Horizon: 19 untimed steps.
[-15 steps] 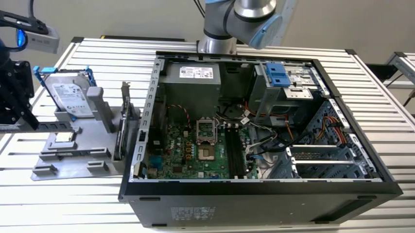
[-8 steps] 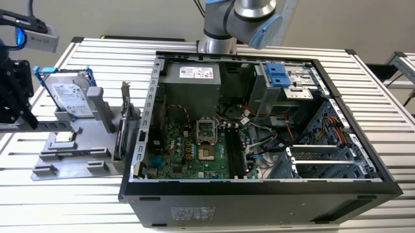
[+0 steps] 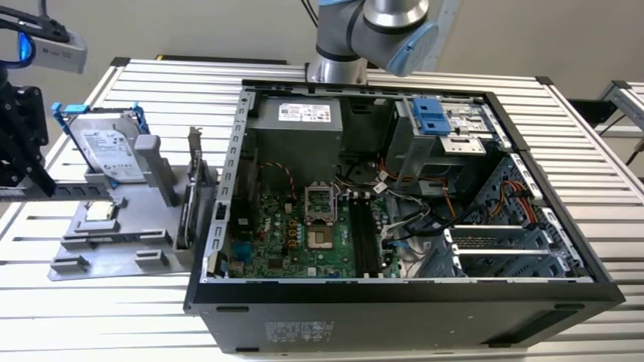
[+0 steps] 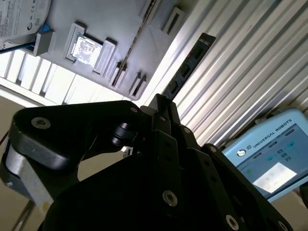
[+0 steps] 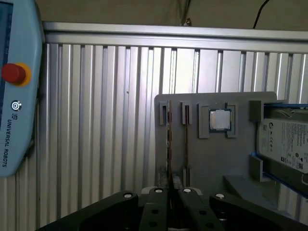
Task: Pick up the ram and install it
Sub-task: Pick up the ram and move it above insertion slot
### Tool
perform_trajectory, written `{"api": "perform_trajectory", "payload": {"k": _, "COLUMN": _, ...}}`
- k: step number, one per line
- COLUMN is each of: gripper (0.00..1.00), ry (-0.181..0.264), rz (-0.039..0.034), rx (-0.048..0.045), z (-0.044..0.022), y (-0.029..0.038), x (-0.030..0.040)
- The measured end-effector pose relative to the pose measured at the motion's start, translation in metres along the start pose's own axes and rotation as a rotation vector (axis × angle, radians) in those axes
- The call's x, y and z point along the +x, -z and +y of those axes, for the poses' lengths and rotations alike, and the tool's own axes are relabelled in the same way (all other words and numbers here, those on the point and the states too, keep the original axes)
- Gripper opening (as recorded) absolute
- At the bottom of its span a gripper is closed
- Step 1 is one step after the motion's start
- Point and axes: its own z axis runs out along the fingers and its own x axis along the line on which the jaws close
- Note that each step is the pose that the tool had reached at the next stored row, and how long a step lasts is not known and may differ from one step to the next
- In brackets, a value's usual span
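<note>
End effector [image 4: 162,103] clamps one end of the ram [image 4: 187,65].

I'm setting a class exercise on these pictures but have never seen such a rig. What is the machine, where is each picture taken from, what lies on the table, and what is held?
It is one robot arm with a gripper. The exterior view shows a slatted table carrying an open computer case and a grey tray with a hard drive and a processor chip. Both wrist views come from cameras riding on the arm. The gripper pinches the ram, a dark memory stick.
</note>
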Motion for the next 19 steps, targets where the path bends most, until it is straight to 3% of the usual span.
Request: {"api": "perform_trajectory", "payload": {"k": 19, "gripper": 0.00, "ry": 0.000, "rz": 0.0005, "rx": 0.0001, "z": -0.0001, "y": 0.0046, "x": 0.0001}}
